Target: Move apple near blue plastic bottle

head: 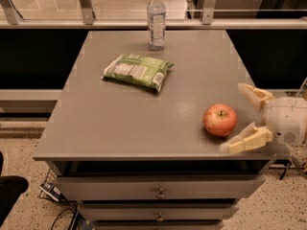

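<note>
A round red apple (220,120) with a short stem sits on the grey table (120,119) near its front right corner. My gripper (236,120) is just right of the apple at table height, its two cream fingers (246,140) spread open toward it, one behind and one in front; they do not touch it. The blue plastic bottle (156,19), clear with a white cap and pale label, stands upright at the table's far edge, well away from the apple.
A flat green snack bag (137,71) lies on the table's middle left, between bottle and apple. Drawers (158,193) sit under the tabletop. A railing (86,4) runs behind the table. Cables lie on the floor at lower left.
</note>
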